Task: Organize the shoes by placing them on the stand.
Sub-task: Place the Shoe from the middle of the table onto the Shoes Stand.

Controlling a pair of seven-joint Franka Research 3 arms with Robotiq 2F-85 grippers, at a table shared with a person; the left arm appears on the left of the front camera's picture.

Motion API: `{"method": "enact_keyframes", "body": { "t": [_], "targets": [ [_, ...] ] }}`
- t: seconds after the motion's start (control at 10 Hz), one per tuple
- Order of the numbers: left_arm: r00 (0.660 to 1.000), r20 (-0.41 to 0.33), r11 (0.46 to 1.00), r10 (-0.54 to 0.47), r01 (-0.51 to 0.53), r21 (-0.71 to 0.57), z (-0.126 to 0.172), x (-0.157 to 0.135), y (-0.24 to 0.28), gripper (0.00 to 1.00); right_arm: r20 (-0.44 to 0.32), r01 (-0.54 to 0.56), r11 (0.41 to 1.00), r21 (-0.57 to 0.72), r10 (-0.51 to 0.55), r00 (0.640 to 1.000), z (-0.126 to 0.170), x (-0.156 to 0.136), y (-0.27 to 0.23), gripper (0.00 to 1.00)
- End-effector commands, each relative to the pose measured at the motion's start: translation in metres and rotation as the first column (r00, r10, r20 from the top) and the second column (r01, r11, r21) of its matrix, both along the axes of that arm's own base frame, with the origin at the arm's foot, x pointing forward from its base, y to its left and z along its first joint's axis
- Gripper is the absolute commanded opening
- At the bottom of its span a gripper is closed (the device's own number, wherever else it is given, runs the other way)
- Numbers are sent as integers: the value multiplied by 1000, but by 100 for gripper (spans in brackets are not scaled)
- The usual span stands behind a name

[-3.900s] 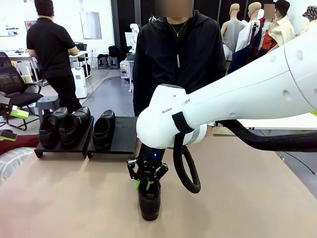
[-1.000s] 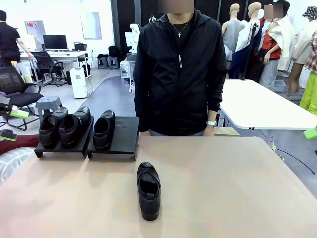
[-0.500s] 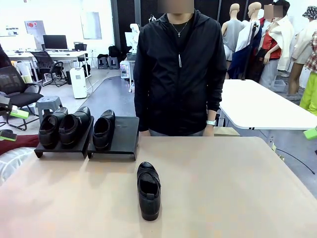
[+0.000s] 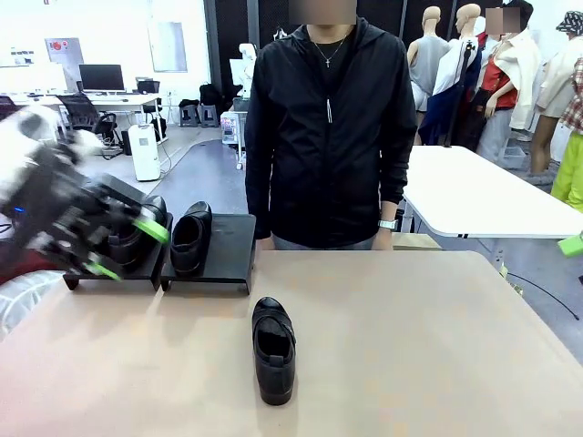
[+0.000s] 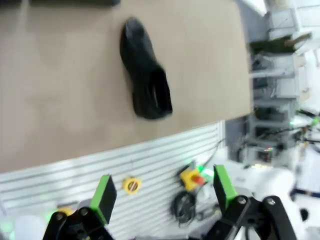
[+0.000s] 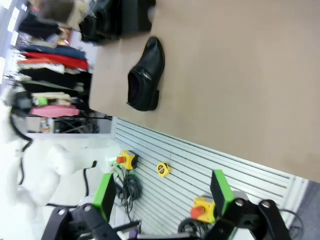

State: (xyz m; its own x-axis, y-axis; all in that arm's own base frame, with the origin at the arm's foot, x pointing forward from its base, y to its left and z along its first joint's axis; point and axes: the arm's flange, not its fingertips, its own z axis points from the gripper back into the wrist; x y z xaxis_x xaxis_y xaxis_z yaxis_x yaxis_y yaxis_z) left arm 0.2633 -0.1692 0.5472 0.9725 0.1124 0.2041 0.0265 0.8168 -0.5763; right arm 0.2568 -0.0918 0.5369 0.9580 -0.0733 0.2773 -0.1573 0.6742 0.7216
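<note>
Black glossy leather catches the light on the lone shoe lying on the brown bench, close to its near edge and a little left of the middle, toe toward the person and heel opening toward the robot. Nothing touches it. Farther back, at the far left corner of the bench, the black stand carries the other three shoes side by side, with a bare slot at its right end, just beside the third shoe.

My reading is that the step in hand is the approach to fetch the last shoe. The left gripper sweeps in over the left edge of the bench, blurred by motion, its green pads spread wide and holding nothing. A good pick would come straight down over the shoe's opening, pinch the side wall or heel collar, lift clear, then set it toes-out into the free slot without nudging its neighbour.

The right gripper hangs with its jaws wide and empty, looking down past the bench's near edge. The left arm's blur hides part of the stand's left end, so the two shoes there are hard to make out.
</note>
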Motion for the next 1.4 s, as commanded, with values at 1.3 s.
{"method": "enact_keyframes", "body": {
  "t": [1.3],
  "targets": [
    [981, -63, 861, 181, -128, 492, -183, 114, -170, 100, 22, -19, 1000, 12, 19, 1000, 1, 1, -2, 100]
  ]
}}
